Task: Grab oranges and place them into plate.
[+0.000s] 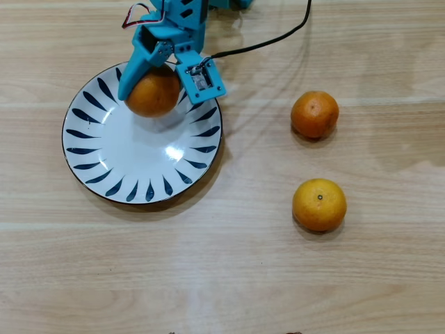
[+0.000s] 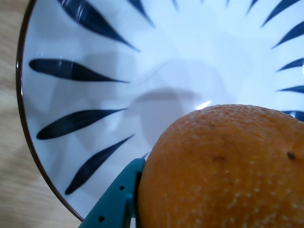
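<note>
My blue gripper (image 1: 154, 87) is shut on the larger orange (image 1: 153, 92) and holds it over the upper part of the white plate with dark blue strokes (image 1: 104, 163). In the wrist view the orange (image 2: 223, 166) fills the lower right, one blue finger (image 2: 116, 202) presses its left side, and the plate (image 2: 85, 71) lies below; I cannot tell if the orange touches it. The smaller, darker orange (image 1: 315, 114) lies on the table at the right. The yellower orange with a stem dot (image 1: 319, 204) lies below it.
The wooden table (image 1: 222, 278) spreads all around. A black cable (image 1: 271, 40) runs from the arm toward the top right. The two loose oranges lie well to the right of the plate.
</note>
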### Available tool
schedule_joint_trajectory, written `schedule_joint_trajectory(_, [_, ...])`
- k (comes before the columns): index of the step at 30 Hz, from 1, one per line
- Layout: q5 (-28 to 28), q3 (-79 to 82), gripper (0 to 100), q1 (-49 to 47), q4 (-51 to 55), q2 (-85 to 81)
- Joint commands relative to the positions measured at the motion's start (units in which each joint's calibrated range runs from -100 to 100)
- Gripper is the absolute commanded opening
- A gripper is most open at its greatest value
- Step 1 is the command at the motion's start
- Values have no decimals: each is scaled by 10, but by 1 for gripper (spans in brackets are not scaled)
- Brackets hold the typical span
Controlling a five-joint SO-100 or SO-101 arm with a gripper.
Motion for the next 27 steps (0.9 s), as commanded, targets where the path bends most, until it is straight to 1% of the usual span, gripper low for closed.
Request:
schedule_joint_trajectory(1, [-14,26,35,2,-47,-32])
schedule_joint_trajectory(6, [-30,38,37,0,-43,-32])
schedule_joint_trajectory(9, [-44,37,46,-1,-41,-33])
schedule_joint_trajectory(11, [-49,35,51,-8,-41,-35])
schedule_joint_trajectory(14, [-56,11,51,-23,-25,-58])
schedule_joint_trajectory(18, [-57,-62,50,-44,62,-103])
schedule_joint_trajectory(20, [-57,-114,45,-54,122,-116])
schedule_joint_trajectory(23, [-57,-193,30,-81,206,-124])
schedule_joint_trajectory(27, [-90,-255,16,-150,303,-128])
